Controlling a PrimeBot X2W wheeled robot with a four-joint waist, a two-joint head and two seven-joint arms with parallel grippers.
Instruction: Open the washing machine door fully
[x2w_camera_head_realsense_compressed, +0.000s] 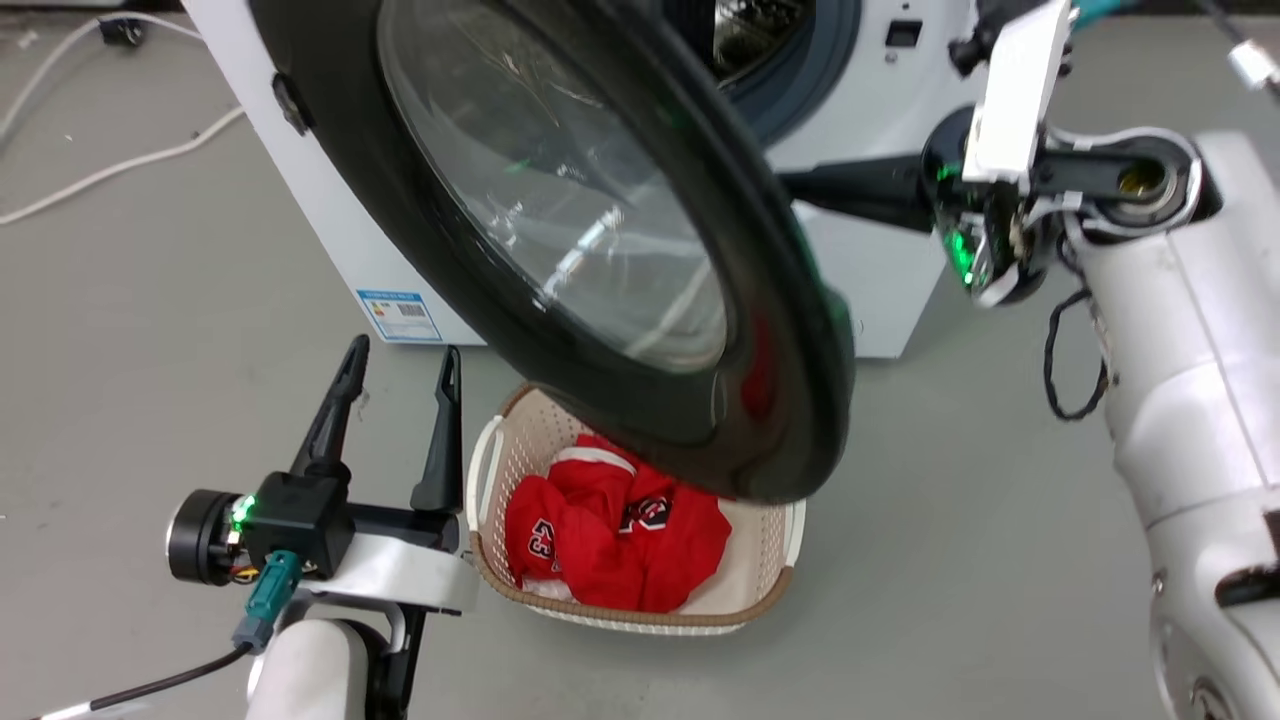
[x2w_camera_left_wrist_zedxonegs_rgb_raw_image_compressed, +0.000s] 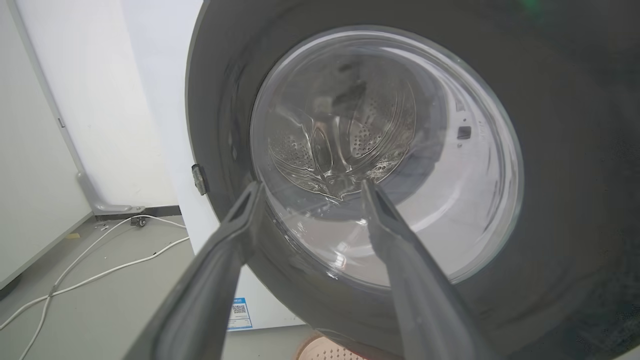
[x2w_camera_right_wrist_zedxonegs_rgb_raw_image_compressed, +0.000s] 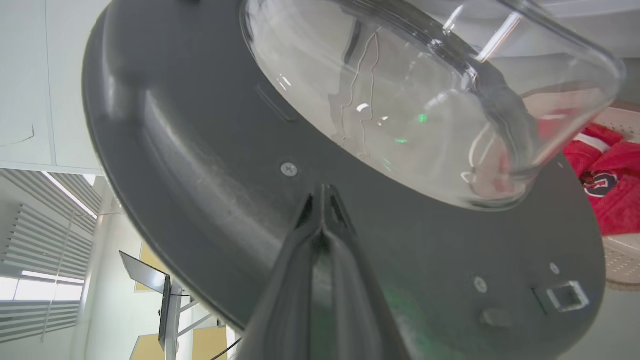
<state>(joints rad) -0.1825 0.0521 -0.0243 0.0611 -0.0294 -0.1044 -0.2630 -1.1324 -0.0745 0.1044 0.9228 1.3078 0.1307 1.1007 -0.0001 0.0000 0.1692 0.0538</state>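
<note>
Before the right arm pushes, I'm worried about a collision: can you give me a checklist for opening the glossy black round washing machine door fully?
1. Glossy black round washing machine door unlatched from the white boxy washing machine: ok.
2. Door fully open: not ok, only partway.
3. Right gripper shut, tips at the door's inner face: ok.
4. Left gripper out of the door's sweep: likely not ok, it sits open beside the outer face.
5. Door's clearance over the cream perforated plastic basket holding a red garment: cannot tell.
</note>
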